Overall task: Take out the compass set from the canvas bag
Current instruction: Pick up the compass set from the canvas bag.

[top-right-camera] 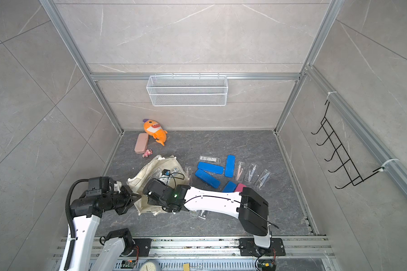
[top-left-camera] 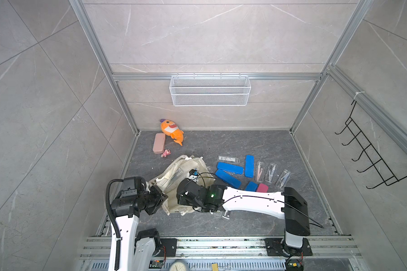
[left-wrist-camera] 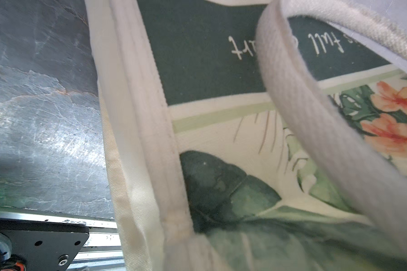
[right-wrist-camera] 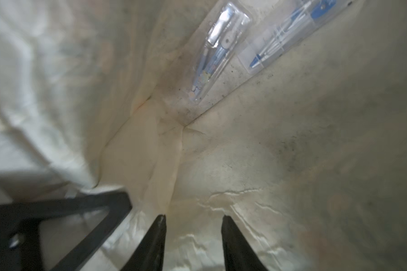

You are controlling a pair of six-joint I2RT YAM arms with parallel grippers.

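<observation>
Two compass sets lie inside the canvas bag point(top-left-camera: 167, 171), which rests crumpled on the table point(top-left-camera: 244, 145). The right wrist view shows them as a slim clear case point(right-wrist-camera: 219, 54) and a blue-fitted clear case point(right-wrist-camera: 289, 35), side by side near the inner seam. The right gripper point(right-wrist-camera: 193, 218) is inside the bag's mouth with its jaws apart and nothing between them, well short of both cases. The left gripper point(top-left-camera: 160, 195) is closed at the bag's near rim. It very likely pinches cloth, since the left wrist view shows the bag's seamed rim as well as the printed side and a handle point(left-wrist-camera: 315, 131).

The step in hand is judged to be the reach into the bag. The next move calls for going deeper toward the slim case, then turning the jaws to span its narrow width. The case lies flat on slack cloth, so the pinch risks gathering fabric with it. Other clear cases point(top-left-camera: 271, 173) and blue boxes point(top-left-camera: 229, 167) lie outside, beside the bag.
</observation>
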